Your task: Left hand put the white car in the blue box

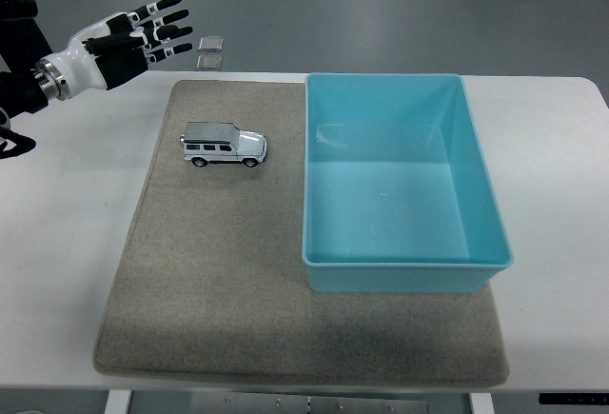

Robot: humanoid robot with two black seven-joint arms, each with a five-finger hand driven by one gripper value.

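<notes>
Your white car (224, 145) sits on the grey mat (219, 281) toward the worktop's (57, 233) far-left corner, long axis left-right, nose facing the blue box (400, 181); no lettering is legible. Your left hand (112, 45) hovers past the far-left edge, fingers (164, 19) apart, holding nothing.
</notes>
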